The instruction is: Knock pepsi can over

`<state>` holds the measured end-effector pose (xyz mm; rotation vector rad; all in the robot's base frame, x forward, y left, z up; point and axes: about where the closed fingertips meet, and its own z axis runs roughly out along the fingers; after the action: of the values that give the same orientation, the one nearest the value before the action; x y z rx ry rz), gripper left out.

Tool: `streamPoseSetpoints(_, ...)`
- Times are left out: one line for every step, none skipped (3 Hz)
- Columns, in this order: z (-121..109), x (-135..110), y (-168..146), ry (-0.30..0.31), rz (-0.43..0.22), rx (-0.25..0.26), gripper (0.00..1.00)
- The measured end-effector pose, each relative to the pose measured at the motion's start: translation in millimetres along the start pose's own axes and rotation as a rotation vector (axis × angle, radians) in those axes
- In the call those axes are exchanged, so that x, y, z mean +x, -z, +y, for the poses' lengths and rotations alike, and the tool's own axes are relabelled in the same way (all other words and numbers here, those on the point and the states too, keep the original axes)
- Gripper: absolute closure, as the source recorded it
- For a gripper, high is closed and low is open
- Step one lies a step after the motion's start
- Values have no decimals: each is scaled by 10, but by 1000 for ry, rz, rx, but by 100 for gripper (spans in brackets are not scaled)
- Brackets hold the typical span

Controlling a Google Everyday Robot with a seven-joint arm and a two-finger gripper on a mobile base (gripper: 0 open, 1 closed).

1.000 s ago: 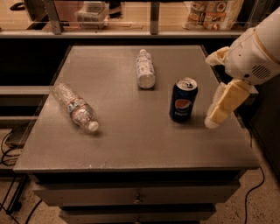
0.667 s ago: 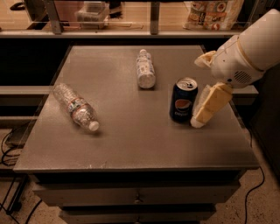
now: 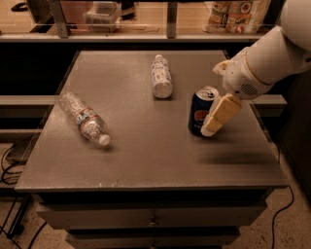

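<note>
The gripper (image 3: 219, 115) has been moved toward 9 o'clock and is seen against the right side of the can (image 3: 198, 115), stood upright at 3 o'clock on the table (image 3: 146, 165). The gripper is open. A bottle (image 3: 162, 77) is laid at 12 o'clock, a second bottle (image 3: 83, 118) at 9.

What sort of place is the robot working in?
Probably an office snack area: a grey drawer cabinet, with snack bags on the shelf behind. The gripper is at the pepsi can.
</note>
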<state>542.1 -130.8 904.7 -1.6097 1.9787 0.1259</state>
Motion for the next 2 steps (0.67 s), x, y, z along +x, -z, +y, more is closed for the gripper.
streamPoseSetpoints(-65, 37, -96, -13, 9, -2, 17)
streamPoseSetpoints(-37, -32, -154, 3, 9, -22, 49)
